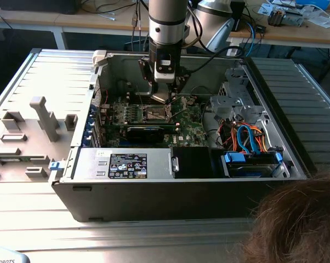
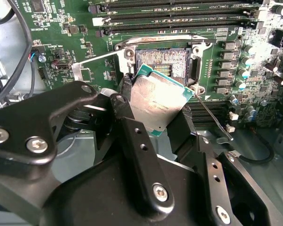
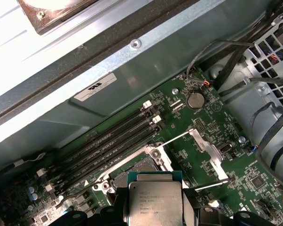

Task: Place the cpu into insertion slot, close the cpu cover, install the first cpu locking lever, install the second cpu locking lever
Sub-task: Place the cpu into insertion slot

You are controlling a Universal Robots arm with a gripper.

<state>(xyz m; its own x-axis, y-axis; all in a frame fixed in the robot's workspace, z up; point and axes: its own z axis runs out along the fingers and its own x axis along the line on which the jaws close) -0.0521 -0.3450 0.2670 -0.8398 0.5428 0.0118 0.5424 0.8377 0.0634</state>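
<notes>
My gripper [image 1: 165,97] hangs inside the open computer case, just above the green motherboard [image 1: 189,129]. In the second wrist view it [image 2: 155,110] is shut on the cpu [image 2: 156,100], a silver-grey square chip held tilted by its edges between two black fingers [image 2: 125,101]. The cpu [image 3: 155,202] hovers close over the insertion slot [image 2: 162,62], whose dark pin field lies bare inside its metal rim. The cpu cover [image 3: 208,151] stands swung open beside the insertion slot [image 3: 142,165]. Two thin wire locking levers [image 2: 211,117] [image 2: 98,58] stick out, unlatched.
Parallel memory slots [image 3: 108,141] run alongside the socket toward the case wall. A long black card [image 1: 148,131], a drive cage [image 1: 233,93] and bundled cables [image 1: 244,139] crowd the case. A person's hair [image 1: 296,219] shows at the exterior view's lower right.
</notes>
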